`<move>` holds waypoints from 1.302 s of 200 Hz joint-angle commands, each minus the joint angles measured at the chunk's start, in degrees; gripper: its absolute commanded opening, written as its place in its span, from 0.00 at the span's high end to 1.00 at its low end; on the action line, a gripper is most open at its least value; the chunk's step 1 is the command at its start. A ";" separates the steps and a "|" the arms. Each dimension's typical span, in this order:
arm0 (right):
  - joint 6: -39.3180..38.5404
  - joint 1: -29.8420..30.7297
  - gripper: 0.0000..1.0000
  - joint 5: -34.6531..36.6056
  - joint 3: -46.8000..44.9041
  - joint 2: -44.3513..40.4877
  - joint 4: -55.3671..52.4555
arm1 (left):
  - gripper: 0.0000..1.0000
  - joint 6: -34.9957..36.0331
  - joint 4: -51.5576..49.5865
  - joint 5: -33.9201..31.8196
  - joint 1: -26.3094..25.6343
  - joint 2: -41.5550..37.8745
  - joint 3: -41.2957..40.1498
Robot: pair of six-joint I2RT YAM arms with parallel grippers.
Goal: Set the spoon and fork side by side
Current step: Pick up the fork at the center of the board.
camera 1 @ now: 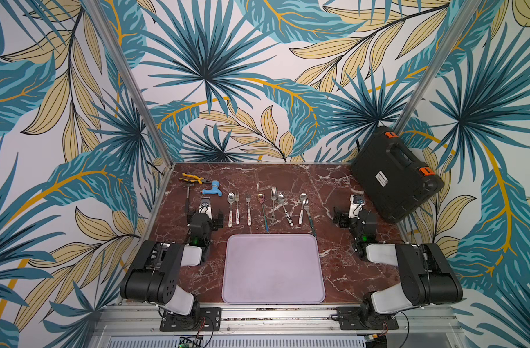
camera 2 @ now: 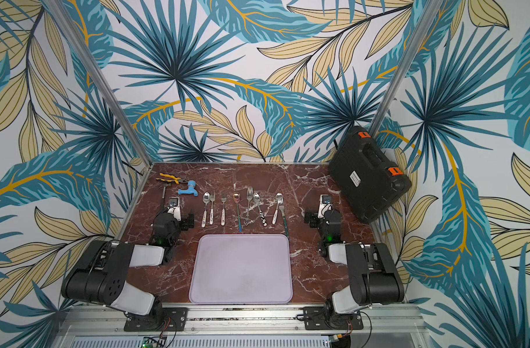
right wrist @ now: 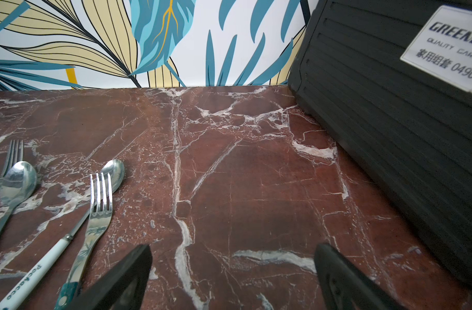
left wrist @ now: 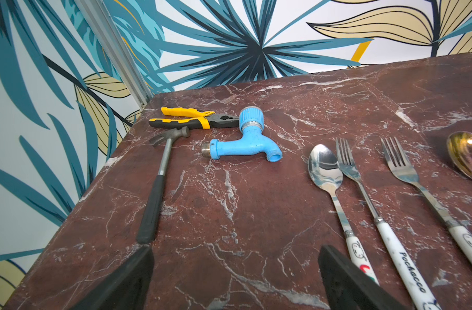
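Both sets of jaws are spread wide, pinching nothing, with only bare marble between the tips in each wrist view. My left jaws hang low over the tabletop point(camera 1: 324, 180) just beside the left end of the cutlery row. My right jaws are near the right end, with the black case point(camera 1: 396, 177) propped up at the far right past them.

So the cutlery: 4 spoons and 4 forks in 1 row behind the lilac tray point(camera 1: 272, 268), handles toward me. Going left to right there's a white-handled spoon point(camera 1: 231, 198) with a Pochacco fork point(camera 1: 237, 215) right up against it, then another white-handled fork point(camera 1: 248, 214) a bit apart. Next comes a rose-gold spoon point(camera 1: 261, 197) on a thin blue handle, a fork with a curly metal handle point(camera 1: 273, 195), and a spoon with a black-and-white blotchy handle point(camera 1: 281, 198) angled beside it. The last pair is messy: the teal-handled fork point(right wrist: 100, 209) lies across the neck of a Pochacco spoon point(right wrist: 114, 169), so those 2 are crossed, not parallel.

Pliers point(left wrist: 186, 123), a blue tap point(left wrist: 243, 147) and a hammer point(left wrist: 153, 204) sit in the far left corner.
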 commanded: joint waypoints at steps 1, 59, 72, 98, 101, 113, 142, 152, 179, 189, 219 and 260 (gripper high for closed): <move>0.90 0.42 0.00 3.09 5.53 -6.13 -12.39 | 0.00 -0.81 -7.87 -2.14 -0.15 -4.99 4.84; 21.26 0.43 0.00 -2.07 24.62 -13.14 -44.77 | 0.00 -24.64 -44.45 -7.72 0.70 -18.69 19.32; 29.27 0.30 0.00 -2.24 31.80 -11.43 -57.08 | 0.00 -31.94 -52.44 -6.09 2.00 -19.38 23.29; 27.87 0.71 0.01 -14.96 41.38 -7.04 -68.26 | 0.00 -36.31 -59.81 5.84 3.83 -17.61 29.05; 28.04 0.96 0.01 -15.62 41.57 -6.96 -68.22 | 0.00 -36.45 -60.58 7.03 3.85 -17.10 29.73; 27.61 2.36 0.00 -16.02 42.05 -7.09 -68.28 | 0.00 -37.16 -64.38 12.42 3.78 -14.26 32.87; 25.23 6.91 0.00 -10.35 44.50 -6.27 -72.56 | 0.02 -37.16 -73.80 20.49 0.87 -4.12 42.12; 25.09 7.74 0.01 -8.69 44.56 -6.30 -73.21 | 0.04 -36.26 -75.87 19.73 -1.55 -1.25 44.63; 25.38 8.25 0.01 -5.68 42.49 -7.90 -73.44 | 0.10 -35.99 -78.71 18.70 -5.78 5.47 48.98; 25.34 8.25 0.01 -4.79 41.30 -8.70 -73.32 | 0.14 -35.91 -80.15 18.51 -6.76 8.12 50.76; 24.75 8.25 0.00 -3.29 38.16 -11.11 -73.84 | 0.25 -35.54 -82.31 16.92 -8.94 14.27 54.76; 23.90 8.25 0.01 -1.49 34.42 -14.01 -74.32 | 0.36 -33.75 -84.99 14.45 -10.79 20.76 58.77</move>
